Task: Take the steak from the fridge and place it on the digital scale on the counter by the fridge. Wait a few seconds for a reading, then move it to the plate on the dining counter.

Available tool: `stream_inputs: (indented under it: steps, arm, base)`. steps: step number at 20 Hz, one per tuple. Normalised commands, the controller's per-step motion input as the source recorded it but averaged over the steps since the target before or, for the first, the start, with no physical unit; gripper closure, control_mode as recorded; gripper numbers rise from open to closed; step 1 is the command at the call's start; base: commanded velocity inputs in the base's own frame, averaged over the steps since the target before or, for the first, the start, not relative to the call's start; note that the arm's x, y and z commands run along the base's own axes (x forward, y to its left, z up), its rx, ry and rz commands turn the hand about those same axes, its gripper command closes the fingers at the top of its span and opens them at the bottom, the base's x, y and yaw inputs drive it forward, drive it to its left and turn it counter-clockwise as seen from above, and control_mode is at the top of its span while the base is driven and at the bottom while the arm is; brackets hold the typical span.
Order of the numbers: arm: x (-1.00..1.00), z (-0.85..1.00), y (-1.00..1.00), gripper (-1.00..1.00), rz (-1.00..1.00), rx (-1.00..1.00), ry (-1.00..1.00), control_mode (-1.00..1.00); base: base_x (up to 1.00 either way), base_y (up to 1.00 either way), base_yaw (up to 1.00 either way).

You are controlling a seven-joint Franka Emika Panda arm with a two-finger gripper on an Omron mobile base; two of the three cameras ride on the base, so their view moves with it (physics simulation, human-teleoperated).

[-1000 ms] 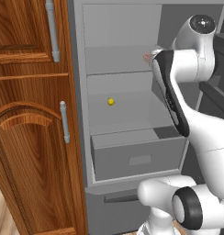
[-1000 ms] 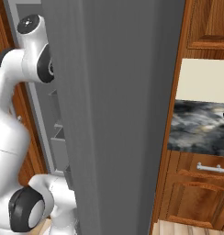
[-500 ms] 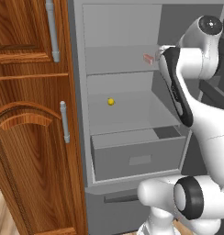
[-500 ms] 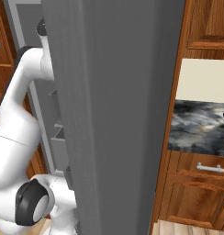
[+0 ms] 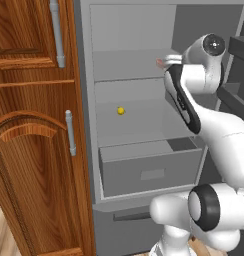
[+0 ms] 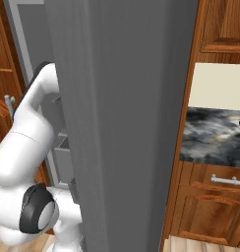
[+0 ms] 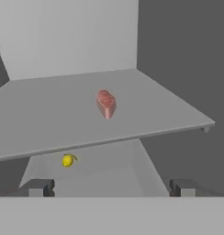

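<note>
**Reaching for the steak**

The end effector [image 7: 111, 187] hangs released before the fridge [image 5: 139, 65], fingers spread to straddle the meat. Beyond, the steak [image 7: 106, 103] lies mid-shelf, nearer the front edge, apparently awaiting pickup.

Even, flat rendered light, soft focus in the hand view

The fridge [image 5: 144, 100] interior is evenly lit, darker on its right wall; the steak [image 7: 106, 103] casts almost no shadow on its shelf. The hand view is slightly blurred; both base views are sharper, without glare.
</note>
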Motion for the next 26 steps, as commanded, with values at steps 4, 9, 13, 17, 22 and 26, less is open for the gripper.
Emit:
stream_inputs:
  steps: [4,9,13,17,22,26]
  arm:
    - [0.73,0.0,0.0,-1.0,0.0,0.0,0.13,-1.0]
    - [0.75,0.0,0.0,-1.0,0.0,0.0,0.19,-1.0]
    - [0.67,0.0,-0.01,-1.0,0.0,0.0,0.19,-1.0]
    - [0.54,-0.09,-0.04,-1.0,0.0,0.0,0.06,-1.0]
    - [0.4,-0.33,-0.04,-1.0,0.0,0.0,0.0,-1.0]
    - [0.23,-0.38,-0.09,-1.0,0.0,0.0,0.0,-1.0]
  base:
    - [0.0,0.0,0.0]
    - [0.0,0.0,0.0]
    - [0.0,0.0,0.0]
    - [0.0,0.0,0.0]
    - [0.0,0.0,0.0]
    - [0.0,0.0,0.0]
